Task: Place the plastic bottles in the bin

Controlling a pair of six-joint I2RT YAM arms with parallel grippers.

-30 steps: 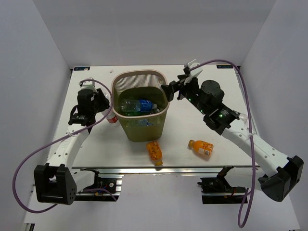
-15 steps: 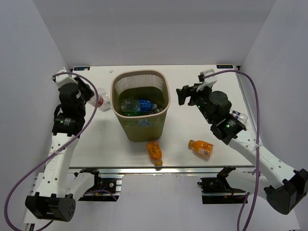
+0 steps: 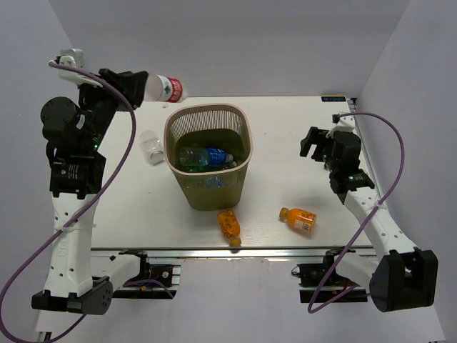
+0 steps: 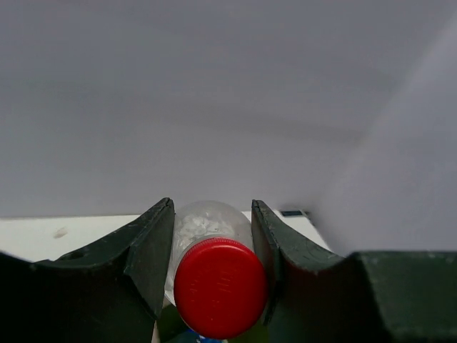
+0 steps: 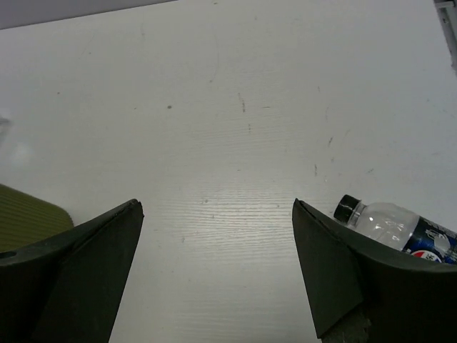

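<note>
The left fingers (image 4: 151,246) are closed on the red-capped bottle (image 4: 220,296). They press on its two sides just behind the cap, and the cap points back toward the wrist camera. From above, this bottle (image 3: 164,88) is held high in the air. It lies about level and sticks out from the fingers toward the right, a little behind and to the left of the bin (image 3: 173,121). The bin stands on the tabletop (image 3: 285,128), and a clear bottle with blue label (image 3: 207,156) lies inside it with some others. A small clear bottle (image 3: 151,146) lies on the tabletop just left of the bin, and two orange bottles (image 3: 228,226) (image 3: 298,219) lie in front of it. The right fingers (image 5: 78,264) are spread wide open and hold nothing, with only bare tabletop between them. Another blue-label bottle (image 5: 389,225), with a dark cap, lies on the tabletop just beside the outer side of the right-hand finger.
</note>
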